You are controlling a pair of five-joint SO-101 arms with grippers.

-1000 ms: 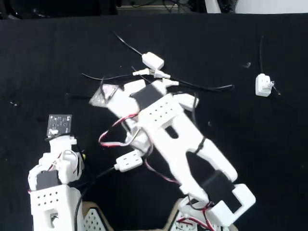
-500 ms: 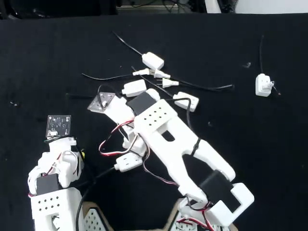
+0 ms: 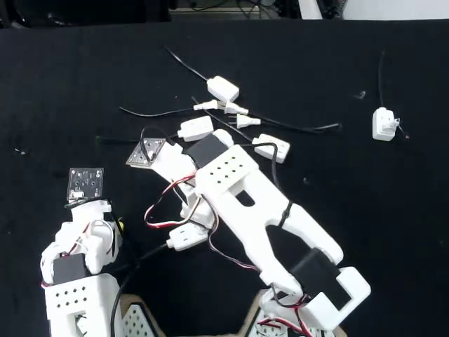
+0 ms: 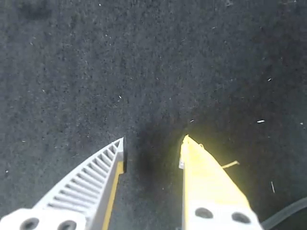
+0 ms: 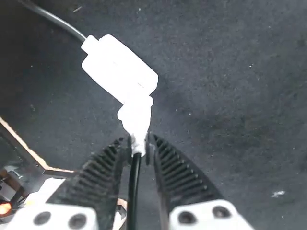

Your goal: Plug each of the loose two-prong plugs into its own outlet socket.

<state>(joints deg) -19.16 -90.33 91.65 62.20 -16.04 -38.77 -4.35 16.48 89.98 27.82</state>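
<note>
My right gripper point(image 5: 138, 142) is shut on the cable end of a white two-prong plug point(image 5: 136, 115). That plug's front sits against a white outlet socket point(image 5: 120, 67). In the high view this socket point(image 3: 187, 236) lies beside the right arm point(image 3: 238, 189), near the table's middle front. Farther back lie more white sockets point(image 3: 223, 88) point(image 3: 196, 128) point(image 3: 271, 147) and loose plugs point(image 3: 209, 105) point(image 3: 248, 121) on black cables. Another socket point(image 3: 383, 123) lies far right. My left gripper point(image 4: 152, 148) stands open over bare black cloth at the front left.
The table point(image 3: 337, 196) is covered in black cloth. Thin black cables point(image 3: 295, 128) cross the middle back among the sockets. The left arm point(image 3: 77, 260) stands at the front left corner. The right half of the cloth holds little besides the far socket.
The right arm has drawn back toward the front left, uncovering two sockets behind it. The socket by its gripper shifted slightly. The left arm barely moved.
</note>
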